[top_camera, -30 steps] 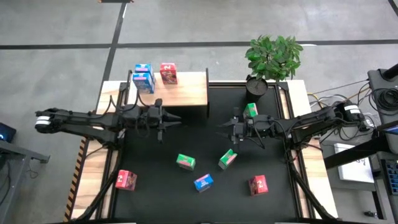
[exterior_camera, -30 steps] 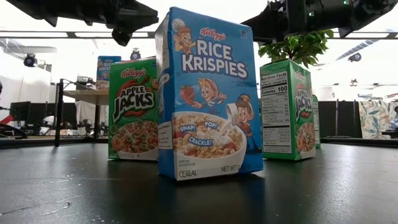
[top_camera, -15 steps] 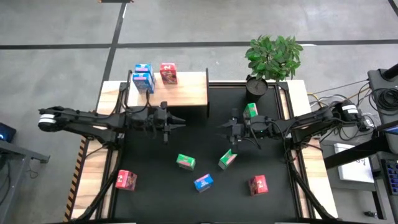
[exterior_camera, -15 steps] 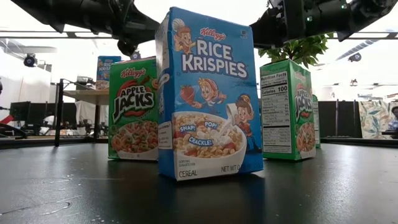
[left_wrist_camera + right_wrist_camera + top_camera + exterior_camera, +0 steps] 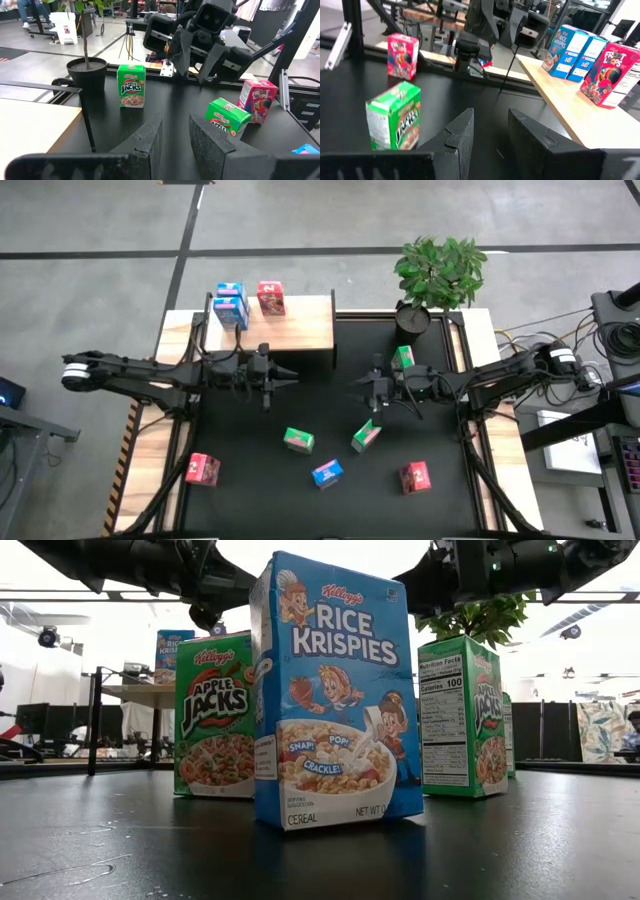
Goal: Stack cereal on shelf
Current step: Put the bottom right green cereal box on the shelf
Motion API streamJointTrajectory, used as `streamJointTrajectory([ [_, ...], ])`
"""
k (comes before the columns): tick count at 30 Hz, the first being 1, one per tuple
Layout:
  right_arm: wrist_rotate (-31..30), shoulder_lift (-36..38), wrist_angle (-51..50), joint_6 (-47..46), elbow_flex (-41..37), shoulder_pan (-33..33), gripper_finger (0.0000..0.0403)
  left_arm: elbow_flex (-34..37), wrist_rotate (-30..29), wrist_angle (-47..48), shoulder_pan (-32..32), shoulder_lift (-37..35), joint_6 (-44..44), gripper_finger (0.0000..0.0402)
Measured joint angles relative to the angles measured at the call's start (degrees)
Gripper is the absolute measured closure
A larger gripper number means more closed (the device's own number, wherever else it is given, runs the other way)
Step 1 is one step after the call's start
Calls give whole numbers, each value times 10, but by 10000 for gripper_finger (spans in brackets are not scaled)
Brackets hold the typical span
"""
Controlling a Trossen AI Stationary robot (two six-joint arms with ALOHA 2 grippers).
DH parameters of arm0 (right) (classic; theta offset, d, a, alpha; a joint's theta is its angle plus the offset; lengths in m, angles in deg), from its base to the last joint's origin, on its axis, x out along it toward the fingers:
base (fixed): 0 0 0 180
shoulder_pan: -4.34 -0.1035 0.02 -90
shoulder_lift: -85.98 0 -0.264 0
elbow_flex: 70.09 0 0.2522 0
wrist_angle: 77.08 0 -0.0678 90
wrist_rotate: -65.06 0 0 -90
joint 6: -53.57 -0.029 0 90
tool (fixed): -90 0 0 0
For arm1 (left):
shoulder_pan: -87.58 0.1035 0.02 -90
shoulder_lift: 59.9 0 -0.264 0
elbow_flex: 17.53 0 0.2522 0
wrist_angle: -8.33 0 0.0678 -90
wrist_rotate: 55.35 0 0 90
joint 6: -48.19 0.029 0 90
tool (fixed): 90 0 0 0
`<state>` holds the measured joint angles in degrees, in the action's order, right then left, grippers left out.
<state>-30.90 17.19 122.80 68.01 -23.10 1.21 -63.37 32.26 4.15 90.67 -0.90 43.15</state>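
Observation:
Two blue boxes (image 5: 230, 304) and a red box (image 5: 270, 298) stand on the pale wooden shelf (image 5: 300, 330) at the far left. On the black mat stand a green box (image 5: 403, 358) by the plant, two green boxes (image 5: 298, 440) (image 5: 366, 436), a blue box (image 5: 327, 473) and two red boxes (image 5: 203, 470) (image 5: 416, 476). My left gripper (image 5: 288, 380) (image 5: 175, 122) hovers open and empty just in front of the shelf's near edge. My right gripper (image 5: 353, 390) (image 5: 490, 117) hovers open and empty, facing the left gripper over the mat's middle.
A potted plant (image 5: 438, 275) stands at the far right of the mat. The shelf's right part (image 5: 310, 315) is bare wood. In the low view the blue box (image 5: 335, 690) stands closest, with green boxes (image 5: 213, 715) (image 5: 462, 715) behind it.
My left gripper has gone a little toward the table's right and near edges, away from the shelf's front, then held still. No box has moved.

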Motion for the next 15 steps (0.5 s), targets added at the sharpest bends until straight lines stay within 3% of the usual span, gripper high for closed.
streamJointTrajectory([
  [6,1,1,-33,-9,40,-20,291,0,0,10,-1,-6,11,322],
  [15,2,1,-259,-54,163,-63,291,0,0,90,-4,-74,16,322],
])
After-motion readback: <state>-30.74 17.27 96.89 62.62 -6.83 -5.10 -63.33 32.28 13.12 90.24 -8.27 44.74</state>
